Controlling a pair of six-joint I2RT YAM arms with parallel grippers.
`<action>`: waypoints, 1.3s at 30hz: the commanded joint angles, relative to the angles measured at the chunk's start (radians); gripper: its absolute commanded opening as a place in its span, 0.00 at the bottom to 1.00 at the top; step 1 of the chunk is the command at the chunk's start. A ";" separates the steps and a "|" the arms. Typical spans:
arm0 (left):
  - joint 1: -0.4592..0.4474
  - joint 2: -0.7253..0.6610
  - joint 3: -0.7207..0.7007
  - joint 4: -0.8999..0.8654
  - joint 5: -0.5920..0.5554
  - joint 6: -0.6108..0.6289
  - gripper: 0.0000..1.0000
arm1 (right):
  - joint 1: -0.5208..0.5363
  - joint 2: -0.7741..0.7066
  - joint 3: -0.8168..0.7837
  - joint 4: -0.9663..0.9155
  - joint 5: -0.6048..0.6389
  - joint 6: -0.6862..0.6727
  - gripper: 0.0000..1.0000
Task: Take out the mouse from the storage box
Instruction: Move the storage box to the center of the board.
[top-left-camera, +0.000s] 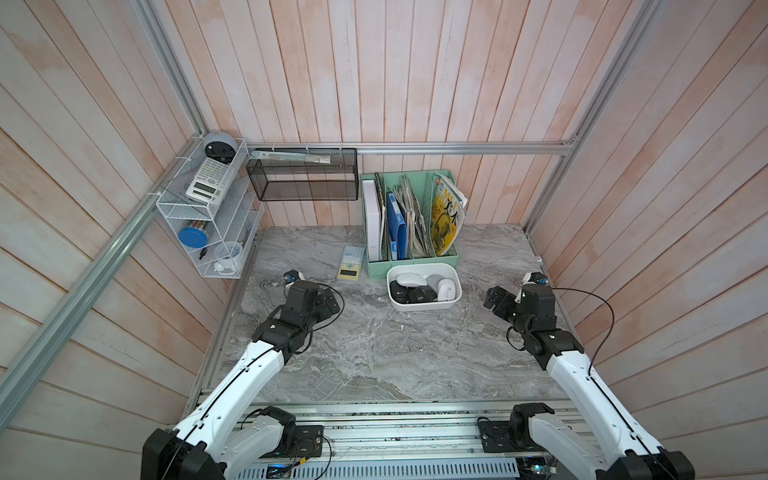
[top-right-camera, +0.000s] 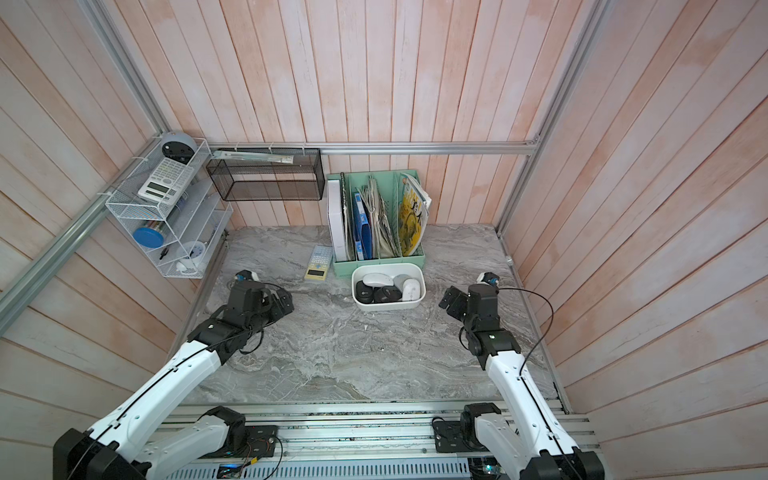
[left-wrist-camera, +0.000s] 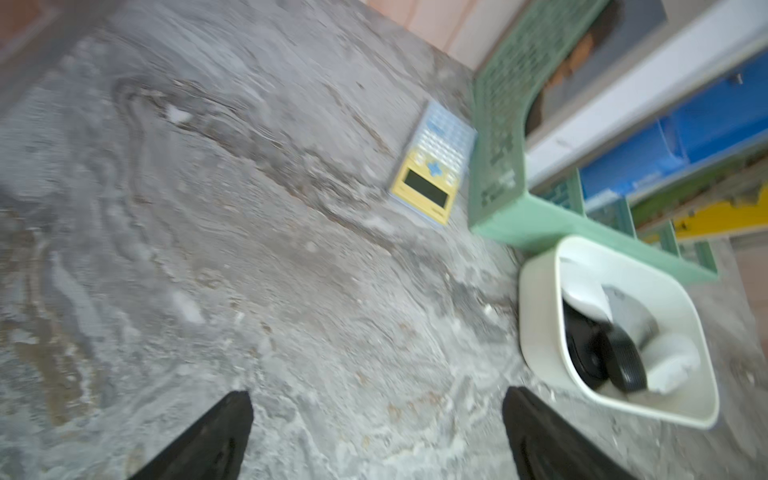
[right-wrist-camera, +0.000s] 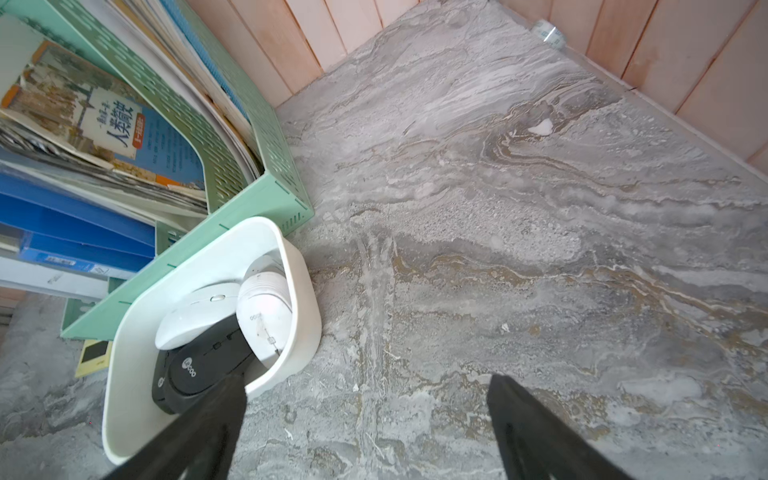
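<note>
The white storage box (top-left-camera: 419, 308) (top-right-camera: 386, 306) sits on the marble table in front of the green file organiser. Several mice lie piled in it, among them a white mouse (top-left-camera: 409, 279) (right-wrist-camera: 195, 316), a black mouse (top-left-camera: 422, 294) (right-wrist-camera: 199, 370) (left-wrist-camera: 623, 361) and another white mouse (top-left-camera: 446, 289) (right-wrist-camera: 266, 316). My left gripper (top-left-camera: 332, 303) (top-right-camera: 286, 301) (left-wrist-camera: 376, 397) hovers open over bare table, left of the box (left-wrist-camera: 536, 332). On the other side of the box (right-wrist-camera: 303, 328), my right gripper (top-left-camera: 494, 299) (top-right-camera: 449, 301) (right-wrist-camera: 365, 380) is open and empty, one finger close to the rim.
A mint green file organiser (top-left-camera: 376, 268) with books and folders stands right behind the box. A yellow calculator (top-left-camera: 351, 262) (left-wrist-camera: 428, 183) lies to its left. A black mesh basket (top-left-camera: 303, 174) and a white wire shelf (top-left-camera: 199, 216) hang on the walls.
</note>
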 joint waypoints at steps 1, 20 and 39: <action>-0.086 0.082 0.059 -0.050 -0.030 -0.033 1.00 | 0.069 0.014 0.036 -0.049 0.069 -0.037 0.97; -0.252 0.758 0.596 -0.093 -0.009 -0.109 1.00 | 0.333 0.098 0.065 -0.049 0.199 -0.093 0.98; -0.262 0.977 0.756 -0.097 0.042 -0.174 0.34 | 0.356 0.067 0.023 -0.064 0.199 -0.105 0.98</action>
